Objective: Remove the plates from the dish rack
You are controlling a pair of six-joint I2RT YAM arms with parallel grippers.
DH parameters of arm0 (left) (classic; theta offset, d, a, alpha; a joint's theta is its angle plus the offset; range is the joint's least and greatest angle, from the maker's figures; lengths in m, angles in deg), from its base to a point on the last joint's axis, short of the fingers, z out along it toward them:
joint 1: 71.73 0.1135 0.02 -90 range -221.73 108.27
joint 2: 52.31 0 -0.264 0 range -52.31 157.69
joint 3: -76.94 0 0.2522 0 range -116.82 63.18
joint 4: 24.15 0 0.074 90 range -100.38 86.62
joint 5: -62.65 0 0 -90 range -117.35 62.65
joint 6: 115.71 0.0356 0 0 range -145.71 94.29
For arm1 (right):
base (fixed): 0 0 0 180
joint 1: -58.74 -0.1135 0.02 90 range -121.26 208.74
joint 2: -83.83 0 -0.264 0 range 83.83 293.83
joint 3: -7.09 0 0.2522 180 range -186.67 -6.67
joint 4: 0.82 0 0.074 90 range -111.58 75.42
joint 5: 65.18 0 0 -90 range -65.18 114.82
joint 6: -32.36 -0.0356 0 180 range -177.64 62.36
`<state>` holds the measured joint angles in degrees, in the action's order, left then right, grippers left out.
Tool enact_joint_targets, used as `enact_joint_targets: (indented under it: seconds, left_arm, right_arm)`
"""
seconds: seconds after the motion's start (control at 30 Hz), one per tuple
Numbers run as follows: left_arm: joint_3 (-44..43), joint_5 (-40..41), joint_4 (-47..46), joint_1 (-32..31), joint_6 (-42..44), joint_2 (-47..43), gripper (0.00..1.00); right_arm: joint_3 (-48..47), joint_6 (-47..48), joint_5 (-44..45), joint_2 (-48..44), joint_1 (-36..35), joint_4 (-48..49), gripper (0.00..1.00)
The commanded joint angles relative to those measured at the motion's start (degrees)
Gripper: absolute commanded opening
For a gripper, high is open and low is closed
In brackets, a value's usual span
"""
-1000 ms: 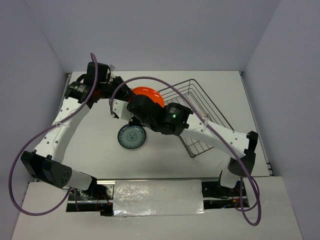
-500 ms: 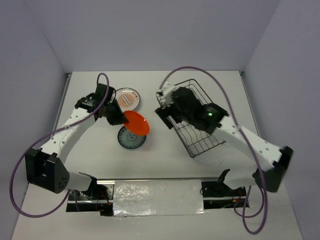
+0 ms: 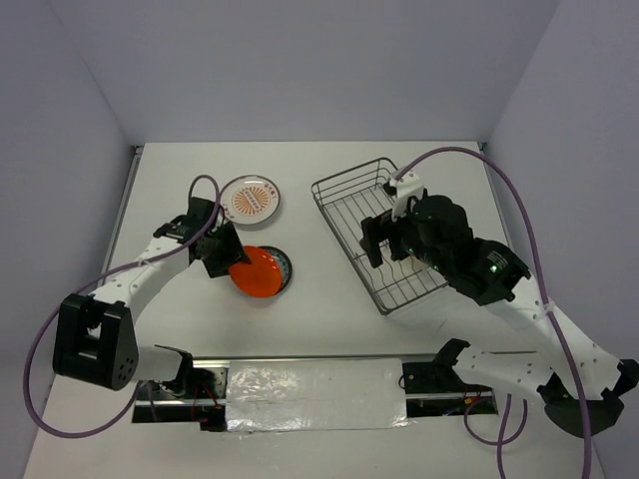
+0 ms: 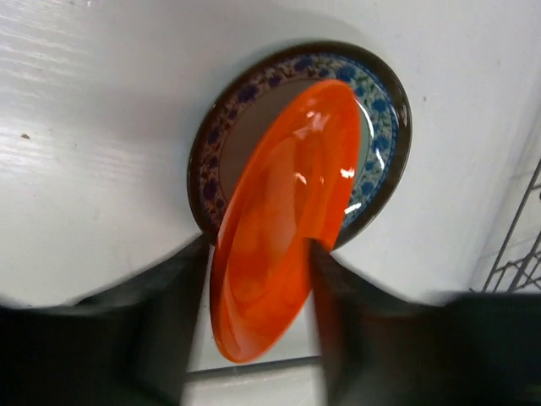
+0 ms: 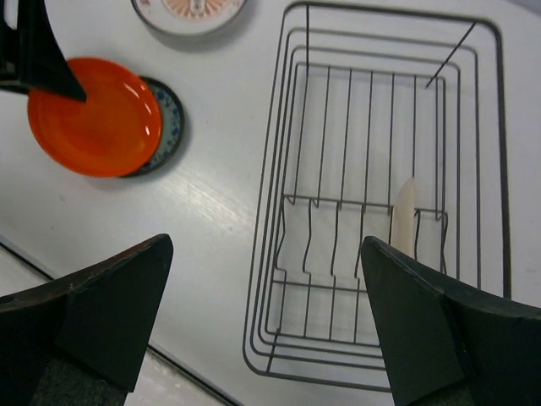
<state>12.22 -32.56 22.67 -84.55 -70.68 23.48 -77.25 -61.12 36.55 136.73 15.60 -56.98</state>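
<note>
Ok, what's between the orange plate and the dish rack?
Just bare table, past the blue-rimmed plate under the orange plate; the right wrist view shows it reaching the dish rack.

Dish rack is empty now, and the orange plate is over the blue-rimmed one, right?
No. The dish rack still holds one cream plate, standing on edge in its dividers; the right wrist view shows it. The orange plate is indeed over the blue-rimmed plate.

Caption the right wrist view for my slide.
Open right gripper hovers over the silver wire dish rack, one cream plate standing inside, glossy orange round plate outside.
</note>
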Motion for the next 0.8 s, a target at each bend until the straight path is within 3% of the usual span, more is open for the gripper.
enact_joint_targets:
  seconds: [0.0,0.03,0.07,0.23,0.47,0.77]
  left_arm:
    - [0.5,-0.7,-2.9,0.8,0.9,1.3,0.71]
    - [0.5,-0.8,-2.7,0.8,0.8,2.0,0.95]
    - [0.6,-0.9,-1.8,0.8,0.7,2.4,1.0]
    - [-1.3,0.5,3.3,0.6,1.2,8.7,0.99]
    - [-6.4,4.4,9.8,0.2,2.7,9.8,0.99]
    - [-16.7,8.4,19.2,0.2,6.8,1.4,0.99]
  right_arm:
    - [1.2,-2.0,-0.8,1.1,0.9,-2.5,1.0]
    - [1.2,-3.0,-0.6,1.8,1.6,-3.4,1.0]
    - [1.0,-4.0,0.1,2.6,2.3,-4.6,1.0]
    - [-0.1,-8.6,0.6,9.3,8.2,-12.5,1.0]
    - [2.4,-2.2,-5.8,12.7,20.2,-12.1,0.98]
    - [5.0,7.3,-9.4,19.9,25.3,-5.8,0.7]
